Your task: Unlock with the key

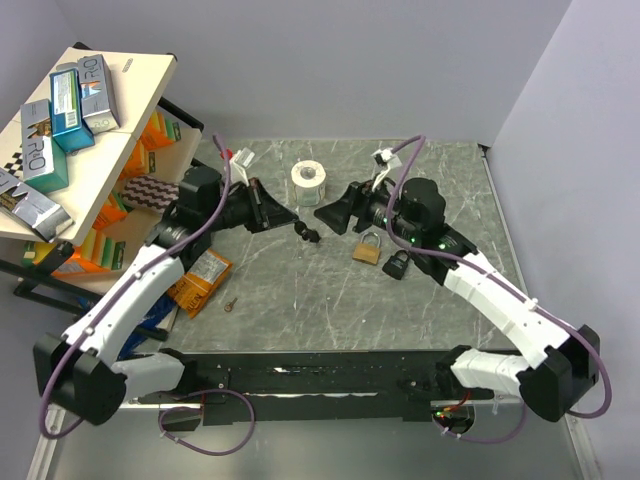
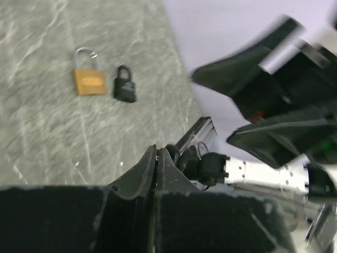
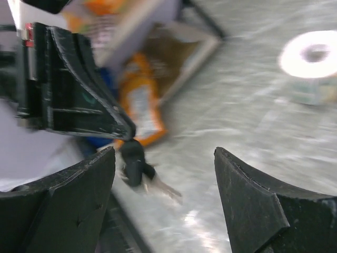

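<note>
The key bunch (image 1: pixel 308 235), with black heads and silver blades, hangs from the tip of my left gripper (image 1: pixel 292 222), which is shut on it above the table. In the right wrist view the keys (image 3: pixel 138 164) dangle below the left gripper (image 3: pixel 79 89), one blade pointing right. My right gripper (image 1: pixel 330 212) is open and empty, facing the keys from the right; in its own view (image 3: pixel 164 153) the keys sit near its left finger. A brass padlock (image 1: pixel 367 248) and a black padlock (image 1: pixel 397 264) lie under the right arm. Both also show in the left wrist view, the brass one (image 2: pixel 88 80) left of the black one (image 2: pixel 125 87).
A white tape roll (image 1: pixel 309 178) stands behind the grippers. An orange packet (image 1: pixel 200 280) and a small loose key (image 1: pixel 231 305) lie at the front left. A shelf with boxes (image 1: pixel 70 120) stands at the far left.
</note>
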Robot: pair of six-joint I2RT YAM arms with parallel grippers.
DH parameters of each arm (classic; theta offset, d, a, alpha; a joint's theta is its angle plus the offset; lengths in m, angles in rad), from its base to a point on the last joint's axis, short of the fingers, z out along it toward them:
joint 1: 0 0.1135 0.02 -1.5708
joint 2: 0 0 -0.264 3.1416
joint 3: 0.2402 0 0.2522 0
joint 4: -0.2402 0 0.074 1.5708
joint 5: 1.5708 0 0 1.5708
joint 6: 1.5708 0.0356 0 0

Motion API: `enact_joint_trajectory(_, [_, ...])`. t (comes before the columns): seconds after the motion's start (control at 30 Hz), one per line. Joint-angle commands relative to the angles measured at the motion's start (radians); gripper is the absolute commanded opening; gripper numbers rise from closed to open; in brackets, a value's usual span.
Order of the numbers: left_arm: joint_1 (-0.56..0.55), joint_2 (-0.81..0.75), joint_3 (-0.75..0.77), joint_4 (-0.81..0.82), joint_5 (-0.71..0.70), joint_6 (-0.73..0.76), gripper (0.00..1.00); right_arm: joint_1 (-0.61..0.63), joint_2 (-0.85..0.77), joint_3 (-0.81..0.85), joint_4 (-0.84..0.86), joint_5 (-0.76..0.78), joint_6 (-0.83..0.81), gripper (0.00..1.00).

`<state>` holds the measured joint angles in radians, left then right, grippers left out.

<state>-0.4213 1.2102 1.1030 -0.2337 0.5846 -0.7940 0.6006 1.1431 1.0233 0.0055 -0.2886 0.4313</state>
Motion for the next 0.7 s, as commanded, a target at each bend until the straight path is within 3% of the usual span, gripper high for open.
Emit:
enact_joint_trajectory(0.0, [-0.004,-0.098,-0.072,0.308,0.129,0.027,0.01,-0.024,0.067,0.018,0.200,-0.348,0.199,0.80])
enact_joint_trajectory(0.2, [-0.002,-0.133,-0.104,0.346,0.175,0.019,0.01,-0.019,0.161,0.023,0.338,-0.516,0.314,0.73])
enact_joint_trajectory(0.3, [-0.002,-0.141,-0.111,0.352,0.175,0.015,0.01,-0.010,0.170,0.020,0.358,-0.538,0.323,0.70])
enact_joint_trajectory(0.4, [-0.002,-0.143,-0.118,0.370,0.184,0.003,0.01,-0.004,0.156,0.000,0.389,-0.543,0.340,0.62])
enact_joint_trajectory(0.5, [-0.002,-0.141,-0.129,0.389,0.192,-0.008,0.01,-0.004,0.139,-0.022,0.424,-0.538,0.356,0.41])
enact_joint_trajectory(0.6, [-0.002,-0.138,-0.135,0.395,0.189,-0.017,0.01,-0.004,0.141,-0.029,0.433,-0.547,0.369,0.10])
enact_joint_trajectory(0.67, [-0.004,-0.139,-0.134,0.393,0.181,-0.020,0.01,-0.004,0.141,-0.038,0.433,-0.551,0.373,0.00])
